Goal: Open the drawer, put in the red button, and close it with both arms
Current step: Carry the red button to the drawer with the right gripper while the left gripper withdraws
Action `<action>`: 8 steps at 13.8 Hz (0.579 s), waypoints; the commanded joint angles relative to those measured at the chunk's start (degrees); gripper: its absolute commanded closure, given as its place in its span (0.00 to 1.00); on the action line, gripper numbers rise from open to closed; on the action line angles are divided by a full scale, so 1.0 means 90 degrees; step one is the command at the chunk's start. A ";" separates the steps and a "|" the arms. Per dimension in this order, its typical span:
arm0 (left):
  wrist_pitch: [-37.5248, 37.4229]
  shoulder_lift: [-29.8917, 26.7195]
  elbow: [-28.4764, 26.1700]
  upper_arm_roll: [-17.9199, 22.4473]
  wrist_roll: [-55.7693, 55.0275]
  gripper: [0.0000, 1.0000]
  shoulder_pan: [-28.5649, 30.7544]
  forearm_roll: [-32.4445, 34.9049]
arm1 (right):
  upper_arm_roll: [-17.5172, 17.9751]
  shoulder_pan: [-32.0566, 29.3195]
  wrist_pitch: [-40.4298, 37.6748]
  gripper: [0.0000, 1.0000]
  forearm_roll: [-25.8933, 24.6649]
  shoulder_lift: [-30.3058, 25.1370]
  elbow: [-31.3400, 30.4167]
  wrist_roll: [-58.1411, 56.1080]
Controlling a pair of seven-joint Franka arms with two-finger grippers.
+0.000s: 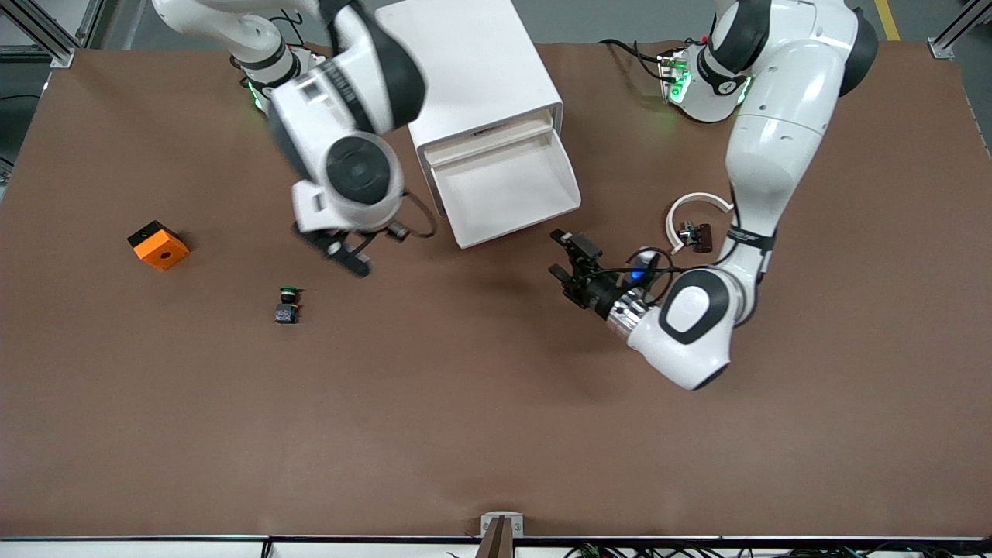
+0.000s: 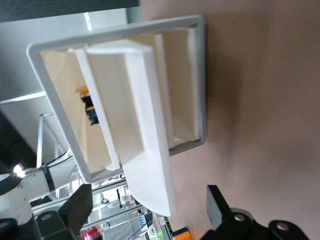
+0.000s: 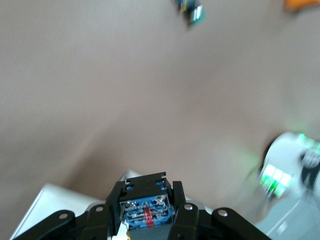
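1. Two arms are showing in the front view. The drawer (image 1: 508,190) is standing pulled out of the white cabinet (image 1: 473,70). The right gripper (image 1: 349,260) is hanging over the table just beside the drawer, toward the right arm's end. I am not seeing the red button from here. The left gripper (image 1: 570,267) is waiting with its fingers apart, near the drawer's front, toward the left arm's end. A green button (image 1: 287,304) and an orange block (image 1: 159,246) are lying well apart from the drawer, toward the right arm's end.

2. In the left wrist view, the left gripper (image 2: 147,195) is showing its two fingers spread wide with nothing between them. The open drawer (image 2: 150,125) is sitting right in front of it.

3. In the right wrist view, the right gripper (image 3: 146,200) is squeezing the red button (image 3: 145,211) by its dark blue body. The green button (image 3: 192,12) is lying far off on the table.

I am guessing the right arm is the one to drop the button in. For that, it is needing to go sideways toward the left arm's end, until it is over the drawer.
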 commanded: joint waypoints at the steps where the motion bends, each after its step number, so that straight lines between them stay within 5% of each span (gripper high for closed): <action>1: -0.0058 -0.0515 0.0013 -0.0013 0.0335 0.00 0.0238 0.0730 | -0.0100 0.0226 0.0200 0.76 0.0611 -0.0002 0.0312 0.1033; 8: -0.0488 -0.1727 0.0032 -0.0003 0.3155 0.00 0.0542 0.4233 | -0.0109 0.0812 0.1686 0.76 0.0925 0.0300 0.0264 0.3163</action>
